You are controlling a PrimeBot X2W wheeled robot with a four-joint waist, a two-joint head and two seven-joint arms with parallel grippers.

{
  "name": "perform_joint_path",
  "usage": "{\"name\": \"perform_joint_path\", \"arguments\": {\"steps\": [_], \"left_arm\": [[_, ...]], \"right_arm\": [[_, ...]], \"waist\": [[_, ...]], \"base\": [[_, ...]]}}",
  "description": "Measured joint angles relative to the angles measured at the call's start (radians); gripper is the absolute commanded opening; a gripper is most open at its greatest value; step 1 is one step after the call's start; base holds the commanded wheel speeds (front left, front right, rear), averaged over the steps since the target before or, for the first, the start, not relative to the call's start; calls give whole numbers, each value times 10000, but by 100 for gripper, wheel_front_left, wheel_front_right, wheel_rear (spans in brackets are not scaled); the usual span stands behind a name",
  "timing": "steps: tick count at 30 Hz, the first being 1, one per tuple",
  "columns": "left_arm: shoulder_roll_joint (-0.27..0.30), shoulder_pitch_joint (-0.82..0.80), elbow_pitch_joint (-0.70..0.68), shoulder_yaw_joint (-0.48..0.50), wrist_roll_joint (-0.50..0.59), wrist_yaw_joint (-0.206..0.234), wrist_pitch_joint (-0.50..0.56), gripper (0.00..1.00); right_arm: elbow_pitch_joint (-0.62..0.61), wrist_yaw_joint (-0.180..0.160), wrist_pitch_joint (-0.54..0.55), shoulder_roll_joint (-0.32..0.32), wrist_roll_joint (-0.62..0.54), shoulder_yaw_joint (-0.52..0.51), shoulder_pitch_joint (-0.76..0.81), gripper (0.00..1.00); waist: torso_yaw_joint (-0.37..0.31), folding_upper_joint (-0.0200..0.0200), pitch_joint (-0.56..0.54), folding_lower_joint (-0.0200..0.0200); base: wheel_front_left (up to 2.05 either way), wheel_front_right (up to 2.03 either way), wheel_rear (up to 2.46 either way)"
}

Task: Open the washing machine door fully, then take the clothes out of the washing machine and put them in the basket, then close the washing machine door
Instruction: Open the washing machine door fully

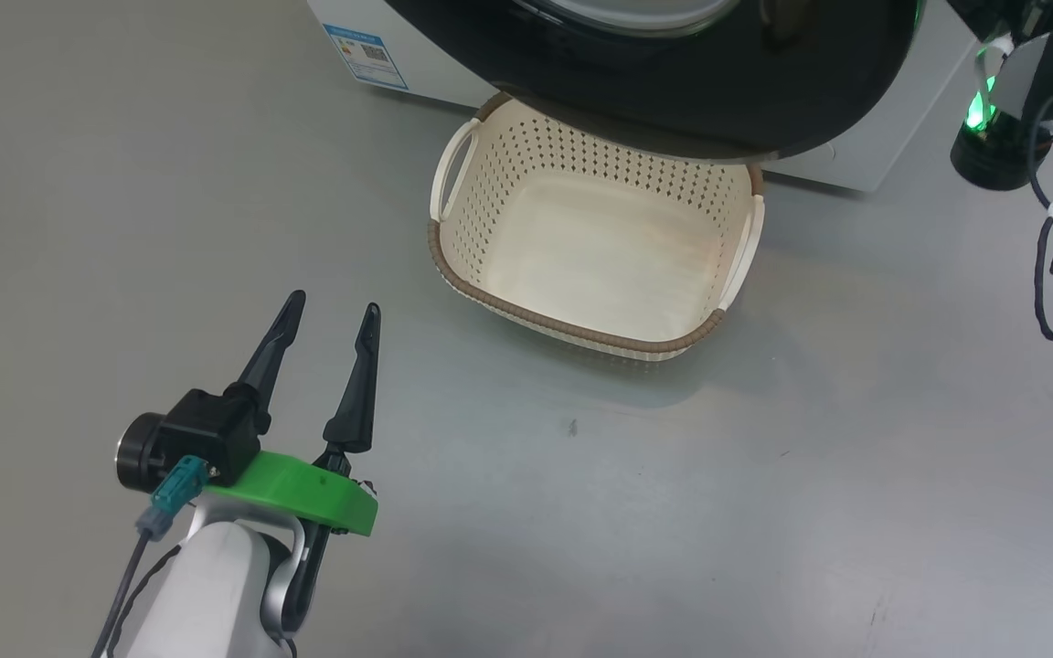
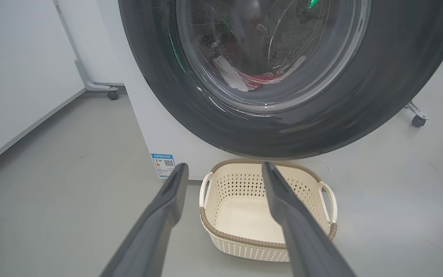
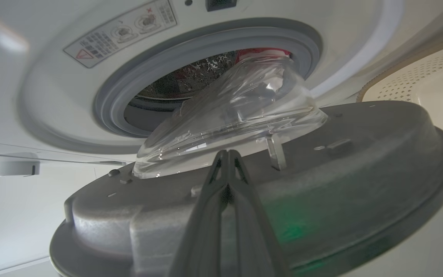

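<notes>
Washing machine (image 2: 144, 127) stands ahead of the left gripper (image 2: 224, 166), whose fingers are spread on nothing, its black-rimmed door (image 2: 379, 96) part-open above and beyond the fingertips. Basket (image 2: 240, 236) sits just past and below them, red clothes (image 2: 262, 79) showing higher up through the door's glass bowl (image 2: 267, 50); the right gripper (image 3: 226, 153), fingers pressed together, lies close along the door's grey inner face, tips by that bowl

A: Enough light?
B: Plenty: bright, even, from overhead. The floor (image 1: 764, 475) has a soft sheen, and the basket (image 1: 572, 326) casts a faint shadow on its near side.
A: Sharpness?
B: The head view is crisp. In the right wrist view the washing machine door (image 3: 360, 173) is smeared, tinged with green glow. In the left wrist view the left claw (image 2: 224, 166) looms out of focus.
</notes>
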Motion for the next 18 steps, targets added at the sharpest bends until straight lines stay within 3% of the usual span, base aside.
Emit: {"name": "perform_joint_path", "arguments": {"steps": [18], "left_arm": [[2,28,2,42,8,33,0,100]], "right_arm": [[-163,4,493,374,21,240,422,0]], "waist": [[-228,0,-314,0]], "base": [[0,0,0]]}}
